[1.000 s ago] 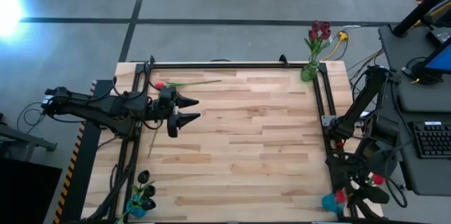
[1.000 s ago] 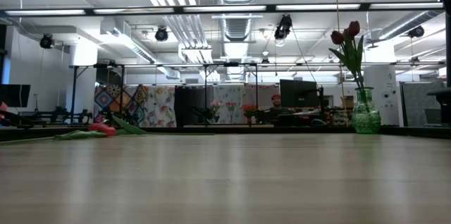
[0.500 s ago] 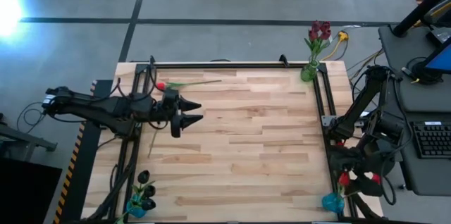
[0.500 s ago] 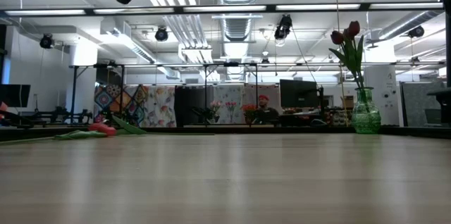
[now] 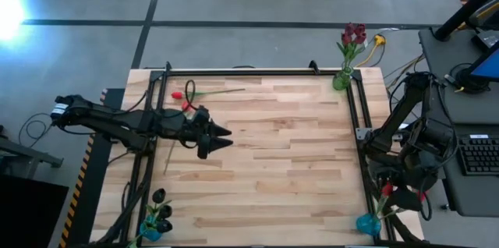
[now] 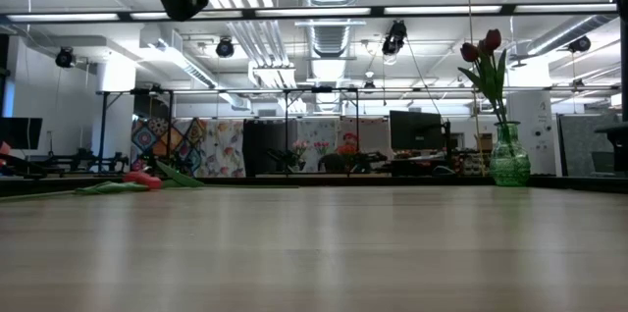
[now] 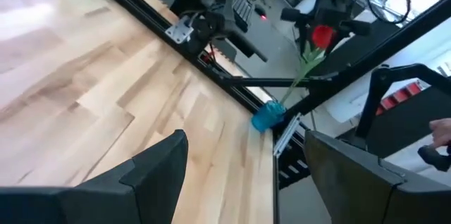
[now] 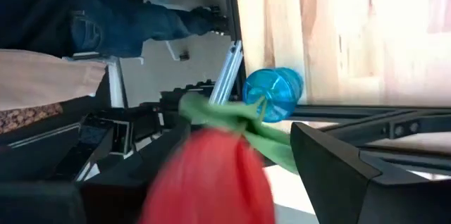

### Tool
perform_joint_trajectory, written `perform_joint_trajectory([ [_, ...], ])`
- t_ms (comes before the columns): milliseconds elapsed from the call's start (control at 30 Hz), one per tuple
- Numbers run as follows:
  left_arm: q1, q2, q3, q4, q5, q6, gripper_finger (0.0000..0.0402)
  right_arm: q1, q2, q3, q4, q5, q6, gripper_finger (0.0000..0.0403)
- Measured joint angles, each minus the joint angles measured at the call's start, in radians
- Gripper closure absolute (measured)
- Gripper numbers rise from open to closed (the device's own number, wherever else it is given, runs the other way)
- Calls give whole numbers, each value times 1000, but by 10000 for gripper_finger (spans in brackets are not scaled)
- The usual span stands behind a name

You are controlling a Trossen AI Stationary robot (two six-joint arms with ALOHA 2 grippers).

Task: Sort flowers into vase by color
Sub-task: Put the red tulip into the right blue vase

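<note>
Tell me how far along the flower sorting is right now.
Done: dark red flowers stand in the green vase, near-black ones in the blue vase at the left corner. In hand: nothing; red flowers stand in the blue vase at the right gripper. Left: two red flowers lie on the table beside the open left gripper.

From overhead we look straight down on the whole counter (image 5: 265, 147), far enough off that floor shows all round. At counter height we peer level across the boards into the room, the green vase (image 6: 508, 158) at three o'clock; overhead it sits at one o'clock. The left wrist camera looks across toward the blue vase (image 7: 268, 115); the right wrist camera hangs close above that same vase.
</note>
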Motion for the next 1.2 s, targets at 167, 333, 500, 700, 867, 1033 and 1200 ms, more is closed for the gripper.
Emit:
perform_joint_trajectory([
  [167, 0, -10, 25, -12, 50, 1, 130, 0, 0, 59, -64, 6, 6, 165],
  [333, 0, -34, 57, -29, 78, 8, 130, 0, 0, 123, -130, 7, 37, 165],
  [500, 2, -61, 103, -98, 114, 11, 130, 0, -1, 199, -180, 90, 54, 165],
  [700, 5, -78, 251, -584, -181, -19, 130, 0, 0, 294, -179, 241, 41, 165],
  [867, 24, -60, 345, -1028, -442, -262, 130, 0, 1, 335, -178, 441, -18, 165],
  [1033, 141, -27, 333, -1281, -380, -451, 138, -2, 2, 343, -176, 548, -84, 165],
  [1200, 300, -3, 219, -1342, -271, -550, 172, -11, 3, 353, -170, 628, -128, 165],
])
